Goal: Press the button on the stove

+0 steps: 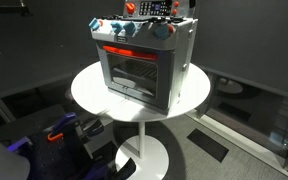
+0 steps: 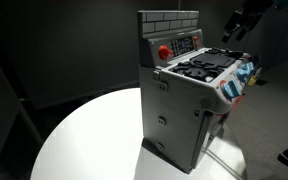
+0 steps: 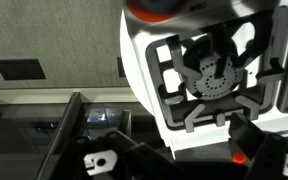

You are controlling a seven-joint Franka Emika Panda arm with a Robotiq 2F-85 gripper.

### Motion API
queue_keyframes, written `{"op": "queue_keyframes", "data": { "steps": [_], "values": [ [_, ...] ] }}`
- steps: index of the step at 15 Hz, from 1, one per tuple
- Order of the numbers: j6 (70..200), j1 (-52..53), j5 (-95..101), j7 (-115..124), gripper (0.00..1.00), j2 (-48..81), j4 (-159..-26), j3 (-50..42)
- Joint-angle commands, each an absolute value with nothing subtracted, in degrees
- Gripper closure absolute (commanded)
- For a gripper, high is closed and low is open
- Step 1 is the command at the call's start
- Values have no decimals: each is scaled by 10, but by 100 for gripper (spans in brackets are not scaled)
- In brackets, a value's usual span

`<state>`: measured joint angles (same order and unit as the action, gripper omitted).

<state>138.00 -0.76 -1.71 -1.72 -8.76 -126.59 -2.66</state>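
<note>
The stove (image 1: 144, 60) stands on the round white counter (image 1: 89, 90), its door facing out and its brick-patterned back panel upright behind the burners. In an exterior view, your target is the red button (image 2: 164, 52) on the front face of that panel, at the stove's (image 2: 189, 100) rear corner beside a small control plate. The tool (image 2: 234, 28) hangs above and beyond the burner end of the stove, well apart from it. I can tell from these views that its jaws are wide open. In the wrist view you look down on a burner grate (image 3: 214, 75).

Expect a light, hollow plastic toy on a smooth counter. It will likely slide or tip back if you shove it. You need no hold on it. Touch only the button's face with one fingertip, or with the jaws brought together for a stiffer point. Come in level, square to the panel, and press briefly and gently. The grates look thin, so don't drag across them.
</note>
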Motion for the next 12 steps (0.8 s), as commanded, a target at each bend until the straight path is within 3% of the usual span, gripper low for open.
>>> {"op": "queue_keyframes", "data": {
  "steps": [1, 12],
  "values": [
    [1388, -10, -20, -21, 0, -87, -1266, -25],
    [1460, -2, -23, -25, 0, -54, -1244, -10]
  ]
}}
